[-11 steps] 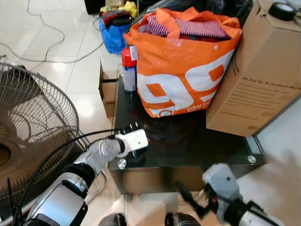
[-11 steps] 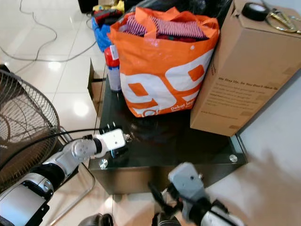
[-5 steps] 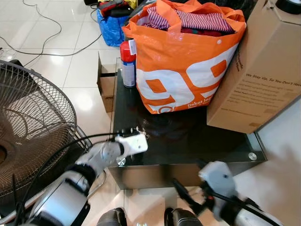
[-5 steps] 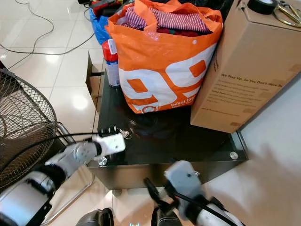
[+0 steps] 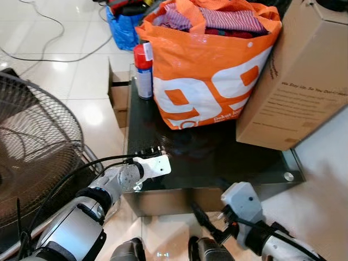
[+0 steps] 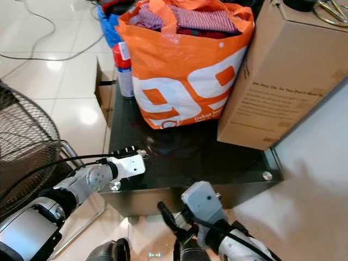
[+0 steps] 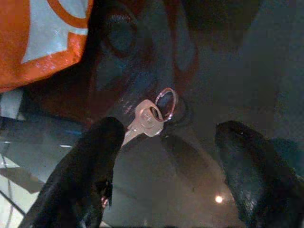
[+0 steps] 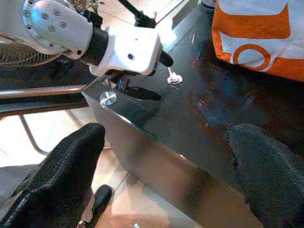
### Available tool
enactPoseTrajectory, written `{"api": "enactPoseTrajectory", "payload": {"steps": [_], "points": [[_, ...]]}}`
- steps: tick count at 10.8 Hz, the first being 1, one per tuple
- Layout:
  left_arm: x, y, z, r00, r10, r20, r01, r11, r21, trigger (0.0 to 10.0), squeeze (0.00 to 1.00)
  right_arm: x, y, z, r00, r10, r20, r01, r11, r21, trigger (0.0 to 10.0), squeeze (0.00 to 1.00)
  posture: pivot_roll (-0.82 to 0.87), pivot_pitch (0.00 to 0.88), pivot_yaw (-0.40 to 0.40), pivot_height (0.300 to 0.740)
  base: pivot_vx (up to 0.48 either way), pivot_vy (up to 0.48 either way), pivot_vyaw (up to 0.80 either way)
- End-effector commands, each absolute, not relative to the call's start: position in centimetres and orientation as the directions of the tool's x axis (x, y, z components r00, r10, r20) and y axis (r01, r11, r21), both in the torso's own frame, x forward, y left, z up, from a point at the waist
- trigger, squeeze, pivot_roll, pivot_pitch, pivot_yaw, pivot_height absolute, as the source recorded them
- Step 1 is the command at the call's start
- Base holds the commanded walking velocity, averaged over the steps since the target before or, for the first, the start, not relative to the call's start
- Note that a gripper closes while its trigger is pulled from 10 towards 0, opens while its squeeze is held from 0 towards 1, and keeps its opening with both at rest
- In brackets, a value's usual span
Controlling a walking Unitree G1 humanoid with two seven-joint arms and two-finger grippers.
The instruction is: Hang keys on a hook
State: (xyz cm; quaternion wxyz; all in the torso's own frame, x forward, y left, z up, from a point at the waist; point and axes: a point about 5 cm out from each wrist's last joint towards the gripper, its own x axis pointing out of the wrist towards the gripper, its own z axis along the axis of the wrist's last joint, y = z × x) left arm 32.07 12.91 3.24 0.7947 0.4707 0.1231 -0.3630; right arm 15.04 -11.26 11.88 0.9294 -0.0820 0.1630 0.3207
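Observation:
A small silver key on a ring [image 7: 151, 113] lies flat on the black glass table [image 5: 217, 157], near its front left corner and in front of the orange bag. My left gripper [image 5: 151, 152] hovers just above it, open, with one black finger [image 7: 90, 164] on each side and the key between them, untouched. The key [image 8: 172, 76] also appears beside the left gripper's white body in the right wrist view. My right gripper [image 5: 200, 216] hangs open and empty, above table height in front of the table's front edge.
A stuffed orange bag [image 5: 209, 65] and a tall cardboard box [image 5: 296, 81] fill the back of the table. A red-capped spray can [image 5: 143, 73] stands at its back left. A big floor fan [image 5: 32, 152] is close on my left. Cables, a blue bag [image 5: 122, 27] and a small carton [image 5: 117, 92] lie beyond.
The head camera has shifted slightly. My left gripper stays over the key at the table's front left corner. The right gripper has drifted a little sideways, still in front of the front edge and above table height.

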Motion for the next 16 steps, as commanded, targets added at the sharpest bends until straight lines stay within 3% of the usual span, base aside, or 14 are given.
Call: {"api": "enactPoseTrajectory", "payload": {"steps": [1,5,10,12,14,15,16], "points": [[32.3,13.0,3.4,0.707,-0.452,-0.544,0.696,0.313,0.646,0.0,0.0,14.8,-11.3,12.0,0.742,0.564,-0.361,-0.62,0.783,-0.052,10.0,0.0,-0.31,0.197,-0.035,0.74,0.0,0.0,0.0],[32.2,13.3,2.9,0.691,-0.429,-0.581,0.722,0.378,0.58,0.0,0.0,14.7,-10.9,12.7,0.747,0.563,-0.352,-0.619,0.783,-0.062,10.0,0.0,-0.33,0.194,-0.057,0.74,0.0,0.0,0.0],[31.8,13.3,2.6,0.638,-0.455,-0.62,0.77,0.369,0.521,0.0,0.0,14.5,-11.0,12.9,0.749,0.557,-0.36,-0.616,0.785,-0.065,10.0,0.0,-0.34,0.19,-0.066,0.74,0.0,0.0,0.0],[31.1,13.2,2.1,0.56,-0.507,-0.656,0.828,0.365,0.425,0.0,0.0,14.7,-11.1,12.4,0.752,0.546,-0.37,-0.608,0.791,-0.07,10.0,0.0,-0.31,0.159,-0.056,0.74,0.0,0.0,0.0],[30.9,14.1,2.4,0.564,-0.545,-0.621,0.824,0.425,0.375,3.8,0.0,15.8,-12.1,10.9,0.804,0.454,-0.384,-0.517,0.853,-0.073,10.0,0.0,-0.26,0.104,-0.019,0.74,0.0,0.0,0.0],[30.9,14.9,2.5,0.604,-0.543,-0.583,0.79,0.502,0.352,10.0,0.0,16.6,-12.7,10.1,0.837,0.39,-0.384,-0.446,0.893,-0.066,10.0,0.0,-0.24,0.059,0.015,0.74,0.0,0.0,0.0],[31.2,15.9,3.2,0.686,-0.541,-0.486,0.706,0.655,0.268,10.0,0.0,17.7,-13.6,9.5,0.888,0.281,-0.364,-0.32,0.946,-0.052,10.0,0.0,-0.23,0.015,0.044,0.74,0.0,0.0,0.0]]}}
